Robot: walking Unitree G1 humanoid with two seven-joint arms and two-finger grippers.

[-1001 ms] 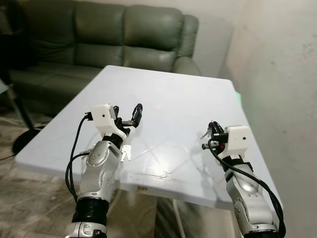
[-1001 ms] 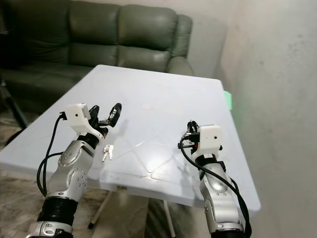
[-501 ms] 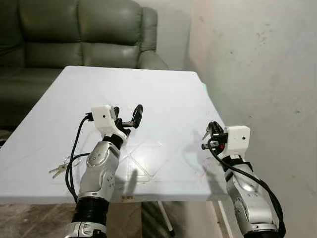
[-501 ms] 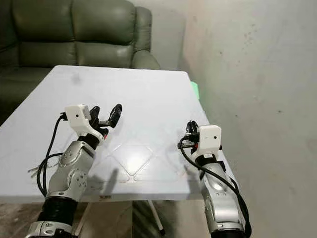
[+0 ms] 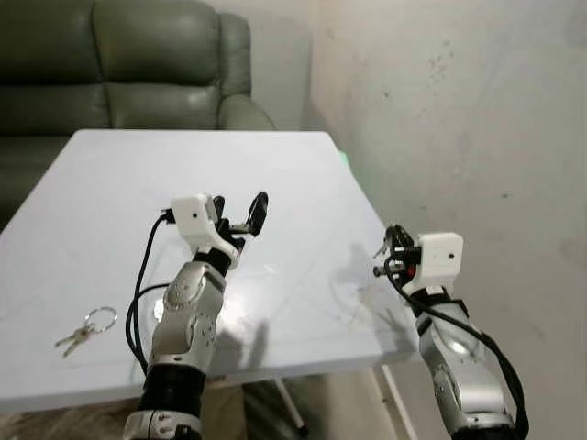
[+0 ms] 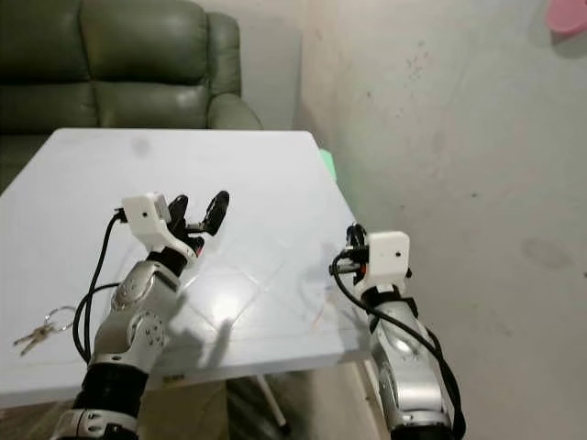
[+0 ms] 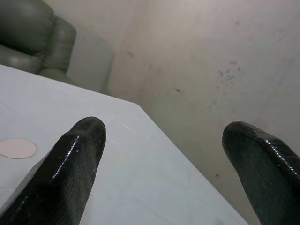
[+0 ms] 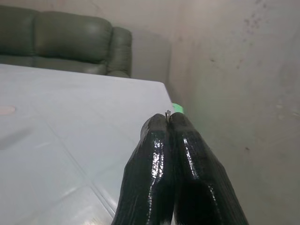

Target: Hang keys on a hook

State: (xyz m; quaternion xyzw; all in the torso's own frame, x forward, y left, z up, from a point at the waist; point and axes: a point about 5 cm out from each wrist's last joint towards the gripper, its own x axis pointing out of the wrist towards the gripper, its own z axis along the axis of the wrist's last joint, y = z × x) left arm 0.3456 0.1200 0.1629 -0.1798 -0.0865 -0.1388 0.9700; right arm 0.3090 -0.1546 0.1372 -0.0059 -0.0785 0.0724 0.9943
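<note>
Your right gripper (image 8: 168, 123) is pinched closed on a small metal ring (image 8: 167, 113) poking out at the fingertips, likely the keys to hang. It sits off the white table's (image 5: 183, 174) right edge, close to the bare wall (image 6: 440, 137). Your left gripper (image 5: 246, 216) is spread wide and empty, hovering over the table. A second set of keys (image 5: 85, 328) lies on the table well behind and to the outer side of the left gripper. Step looks like carry-to-hook. A pink object (image 6: 567, 16) sits high on the wall, up and ahead of the right gripper; can't tell if it's the hook. Next: find the hook, raise the right gripper toward it.
</note>
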